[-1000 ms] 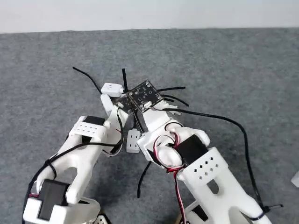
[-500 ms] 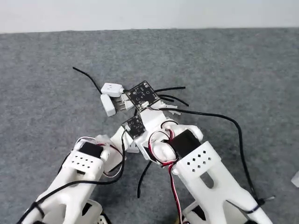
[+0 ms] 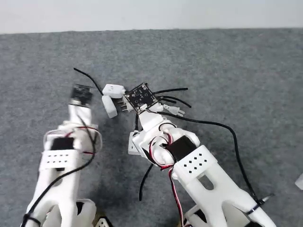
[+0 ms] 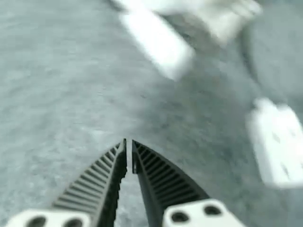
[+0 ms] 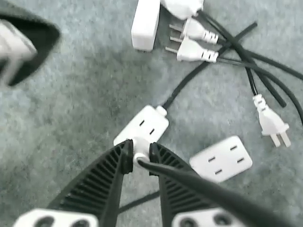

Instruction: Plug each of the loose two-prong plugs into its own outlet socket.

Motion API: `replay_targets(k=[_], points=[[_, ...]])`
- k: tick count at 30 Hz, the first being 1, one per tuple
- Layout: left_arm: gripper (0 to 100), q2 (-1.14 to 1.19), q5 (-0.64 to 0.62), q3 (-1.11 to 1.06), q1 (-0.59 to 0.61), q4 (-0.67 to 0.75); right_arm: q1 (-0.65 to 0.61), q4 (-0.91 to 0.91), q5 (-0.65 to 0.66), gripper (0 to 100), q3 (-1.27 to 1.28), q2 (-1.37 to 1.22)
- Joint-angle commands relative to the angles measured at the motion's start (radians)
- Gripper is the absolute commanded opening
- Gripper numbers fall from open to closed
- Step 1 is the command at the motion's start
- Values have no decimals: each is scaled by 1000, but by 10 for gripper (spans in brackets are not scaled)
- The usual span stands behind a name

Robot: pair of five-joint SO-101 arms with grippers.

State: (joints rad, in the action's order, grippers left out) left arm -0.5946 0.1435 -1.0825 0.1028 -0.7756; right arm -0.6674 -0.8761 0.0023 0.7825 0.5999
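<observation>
The left gripper (image 4: 129, 143) is moving over bare carpet (image 4: 57, 94) with its jaws drawn together on nothing, clear of the work. A corded plug is clamped at its cord end by the right gripper (image 5: 137, 153) above a corded socket, seemingly for plugging in. A loose plug (image 5: 191, 49) is seen lying unplugged beyond it, with a second socket block (image 5: 220, 159) just beside.

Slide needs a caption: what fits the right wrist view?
Right tool grips a corded plug above an outlet socket; loose plugs lie beyond.

high: overhead, far | wrists: close, down at table (image 3: 255, 66) (low angle) | shared: probably white outlet block (image 3: 110, 107)
</observation>
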Motion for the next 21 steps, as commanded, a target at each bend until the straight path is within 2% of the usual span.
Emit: replay_targets(k=[1,8,15,21], points=[[19,-23,-103,85,92,26,7,50,-9,8,-11,-2],[19,58,-233,191,207,-25,24,140,11,8,-14,-125],[19,278,-256,346,247,-57,25,199,17,8,-15,-200],[19,301,-255,363,247,-63,24,200,14,8,-17,-208]])
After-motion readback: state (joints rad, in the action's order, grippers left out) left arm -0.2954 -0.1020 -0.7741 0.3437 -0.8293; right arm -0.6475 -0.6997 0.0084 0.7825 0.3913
